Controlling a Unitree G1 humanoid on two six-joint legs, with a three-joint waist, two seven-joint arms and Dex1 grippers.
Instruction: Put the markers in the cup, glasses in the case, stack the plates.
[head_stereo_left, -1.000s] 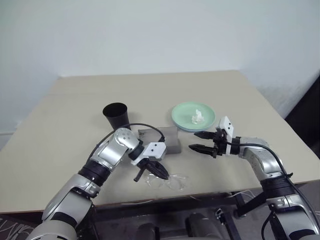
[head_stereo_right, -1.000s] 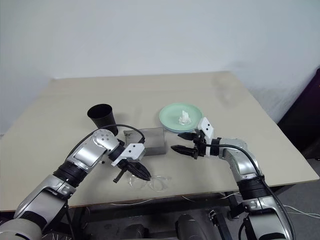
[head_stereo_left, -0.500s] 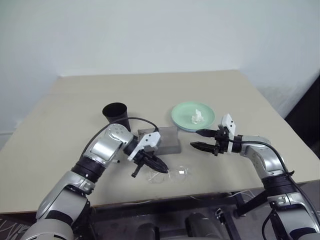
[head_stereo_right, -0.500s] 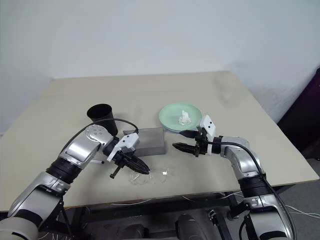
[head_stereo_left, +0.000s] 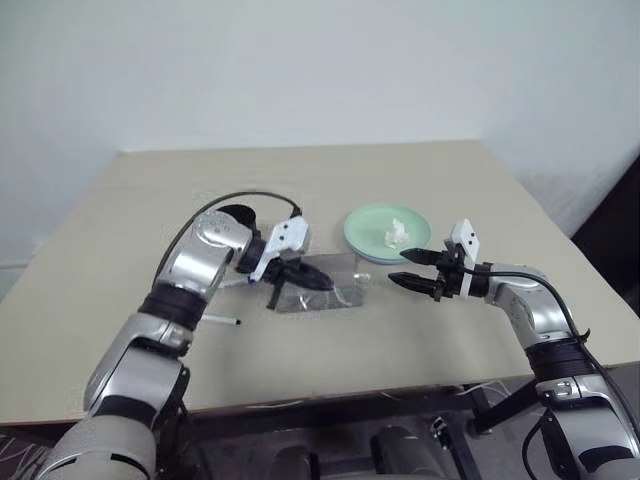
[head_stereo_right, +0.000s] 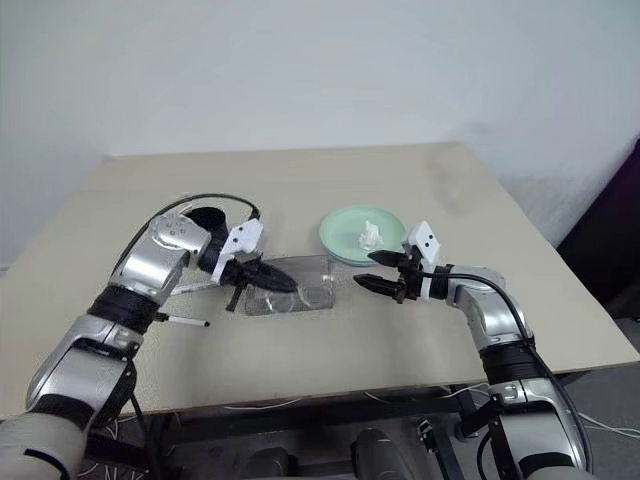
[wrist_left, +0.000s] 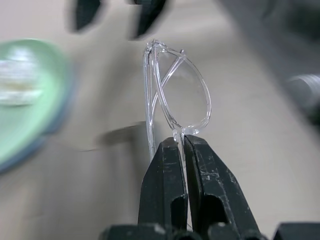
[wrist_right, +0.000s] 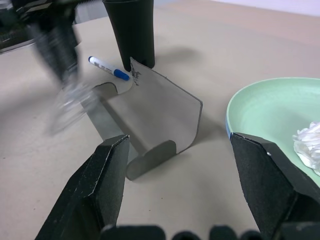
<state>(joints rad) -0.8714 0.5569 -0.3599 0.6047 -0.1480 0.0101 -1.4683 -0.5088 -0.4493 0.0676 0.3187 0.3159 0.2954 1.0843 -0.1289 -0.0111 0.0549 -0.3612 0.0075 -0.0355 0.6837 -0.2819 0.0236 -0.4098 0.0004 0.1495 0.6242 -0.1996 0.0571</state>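
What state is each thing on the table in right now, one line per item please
Glasses: pinched in the shut left gripper, above the case.
Case: lid open, nothing seen inside.
Cup: upright.
Blue-capped marker: lying beside the cup.
Black-tipped marker: lying on the table.
Plates: stacked, green on blue, white lump on top.
Right gripper: open, empty.

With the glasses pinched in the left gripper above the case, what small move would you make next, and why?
Probably lower the left gripper slightly toward the grey case. Its fingers are shut on the glasses, which hang over the case, and the open right gripper waits beside it near the stacked plates.
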